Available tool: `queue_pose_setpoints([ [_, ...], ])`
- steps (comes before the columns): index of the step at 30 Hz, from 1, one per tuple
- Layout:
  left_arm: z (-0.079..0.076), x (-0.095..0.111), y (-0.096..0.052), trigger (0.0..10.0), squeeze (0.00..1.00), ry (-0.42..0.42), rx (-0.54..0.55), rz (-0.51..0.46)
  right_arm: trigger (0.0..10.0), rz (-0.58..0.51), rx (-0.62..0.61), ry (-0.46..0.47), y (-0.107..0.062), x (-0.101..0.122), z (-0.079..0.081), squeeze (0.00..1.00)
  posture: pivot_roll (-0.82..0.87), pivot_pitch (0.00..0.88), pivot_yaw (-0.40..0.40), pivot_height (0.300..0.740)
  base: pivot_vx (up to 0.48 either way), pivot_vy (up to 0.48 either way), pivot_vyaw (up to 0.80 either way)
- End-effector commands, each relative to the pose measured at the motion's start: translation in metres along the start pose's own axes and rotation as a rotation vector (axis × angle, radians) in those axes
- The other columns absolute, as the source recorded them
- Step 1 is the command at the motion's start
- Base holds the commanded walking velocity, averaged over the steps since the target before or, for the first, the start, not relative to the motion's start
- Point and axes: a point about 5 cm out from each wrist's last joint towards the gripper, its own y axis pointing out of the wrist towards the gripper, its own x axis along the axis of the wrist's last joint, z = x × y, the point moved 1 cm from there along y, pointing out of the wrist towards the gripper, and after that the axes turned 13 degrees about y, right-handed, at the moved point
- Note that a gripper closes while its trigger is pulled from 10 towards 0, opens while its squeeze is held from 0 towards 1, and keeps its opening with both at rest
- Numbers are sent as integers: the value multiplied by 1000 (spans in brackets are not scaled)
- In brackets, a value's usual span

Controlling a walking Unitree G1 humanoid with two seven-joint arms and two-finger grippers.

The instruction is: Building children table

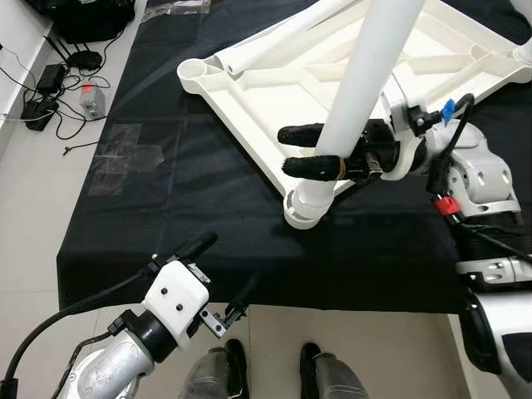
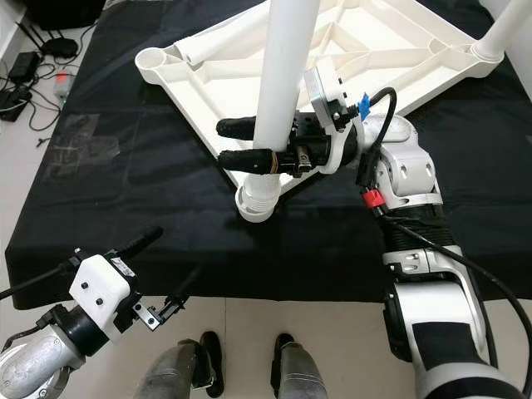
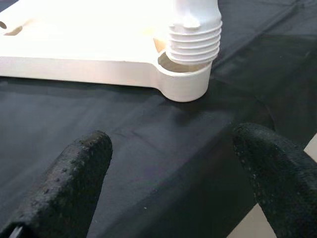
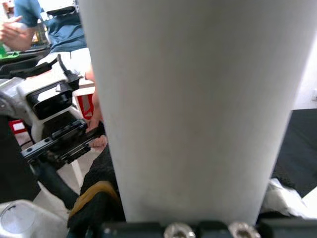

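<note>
Black cloth (image 1: 208, 208) over pale tiled floor (image 1: 50, 216)

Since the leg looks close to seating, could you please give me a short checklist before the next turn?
1. Right gripper shut on table leg: ok.
2. Leg's threaded end over corner socket: ok.
3. Threads fully seated: not ok, several ribs exposed.
4. Leg square to tabletop: cannot tell.
5. Left gripper open, apart from the parts: ok.
6. Tabletop resting on black cloth: ok.

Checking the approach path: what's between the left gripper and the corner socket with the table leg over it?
Bare black cloth, as the left wrist view shows, lies between the open left gripper and the corner socket under the table leg.
</note>
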Motion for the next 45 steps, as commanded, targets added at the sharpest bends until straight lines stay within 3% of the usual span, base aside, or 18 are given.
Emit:
queue_pose_setpoints([
  [1, -2, 0, -5, 10000, 0, 0, -15, 11, 10000, 27, 45, 17, 3, -8, 5, 0, 77, 372, 40, 740, 0, 0, 0],
  [7, -3, 0, -9, 10000, 0, -15, 1, 26, 10000, 62, 44, 18, 14, -15, 5, 0, 61, 363, 35, 740, 0, 0, 0],
  [11, -11, 2, -13, 10000, 0, -59, -11, 31, 10000, 91, 15, 15, 21, -21, -1, 0, 56, 344, 23, 740, 0, 0, 0],
  [19, -16, 2, -9, 10000, 0, -53, -17, -3, 10000, 92, -21, 12, 27, -24, -10, 0, 58, 338, 12, 740, 0, 0, 0],
  [38, -18, 4, -9, 10000, 0, -67, -37, -38, 10000, 171, 11, 32, 13, -26, -8, 0, 47, 341, 15, 740, 0, 0, 0],
  [45, -18, 4, -7, 10000, 0, -67, -36, -46, 10000, 215, 8, 39, 20, -32, -10, 0, 43, 348, 11, 740, 0, 0, 0],
])
